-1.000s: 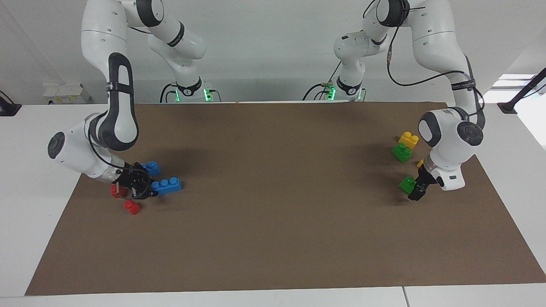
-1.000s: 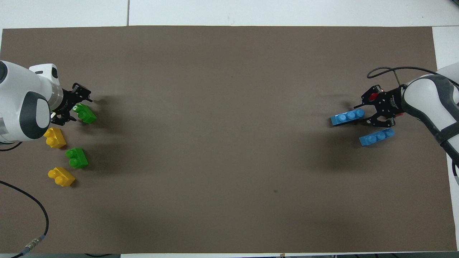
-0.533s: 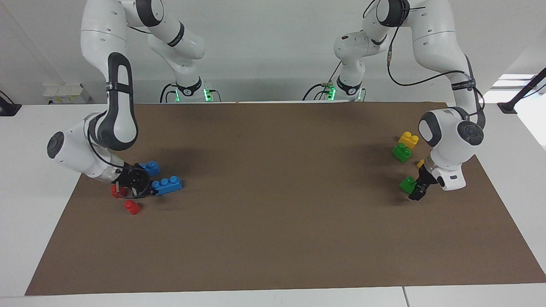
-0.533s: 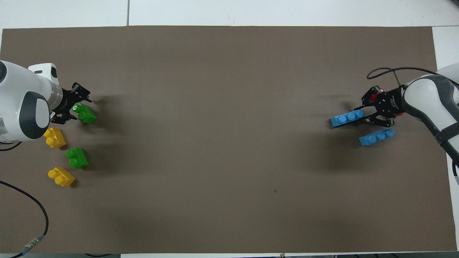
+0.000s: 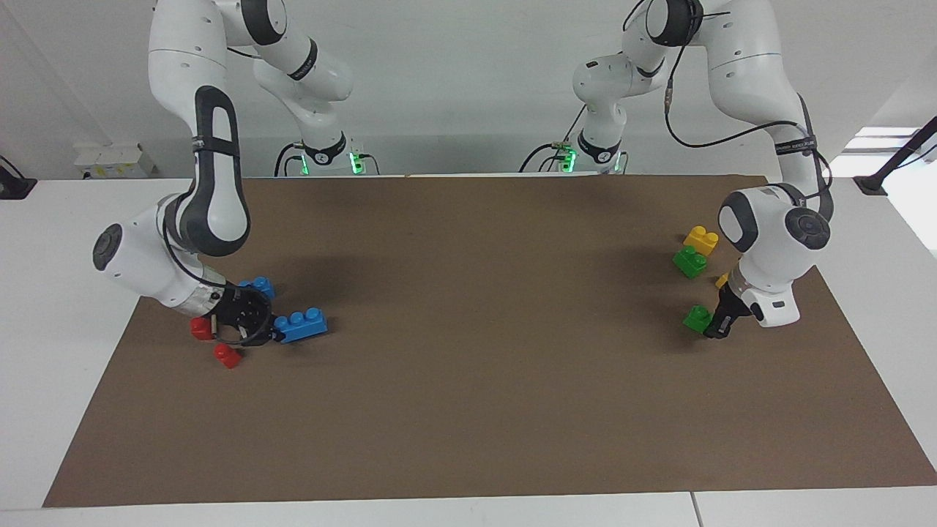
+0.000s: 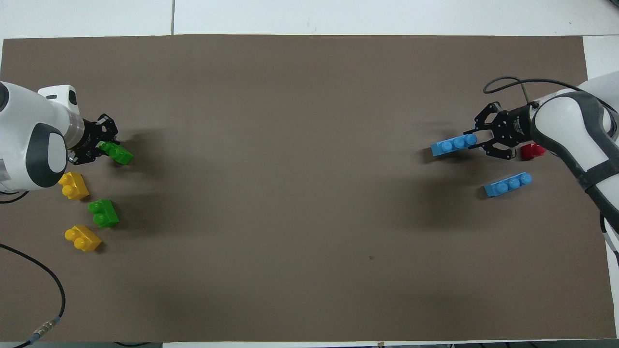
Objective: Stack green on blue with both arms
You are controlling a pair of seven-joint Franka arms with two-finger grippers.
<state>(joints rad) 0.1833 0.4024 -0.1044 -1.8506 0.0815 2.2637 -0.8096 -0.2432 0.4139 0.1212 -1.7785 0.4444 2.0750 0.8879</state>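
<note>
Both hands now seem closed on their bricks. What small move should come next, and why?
Probably lift both and carry them toward the table's middle: the left hand is shut on a green brick, the right hand on a blue brick, at opposite ends of the mat.

Brown mat (image 5: 476, 410) seen as matt, paper- or card-like, no shine. Table (image 5: 58, 293) under it: smooth white, slightly satin. Green brick (image 6: 117, 152), blue brick (image 6: 453, 144), yellow brick (image 6: 73, 185), red brick (image 5: 228, 356): moulded plastic, smooth, glossy highlights on studs. Arm shells (image 5: 768, 241): glossy white plastic, dark grey joint parts duller. Left gripper (image 5: 714, 328), right gripper (image 5: 272, 335): black, matt. Cable (image 6: 43, 275): black, rubbery look.
</note>
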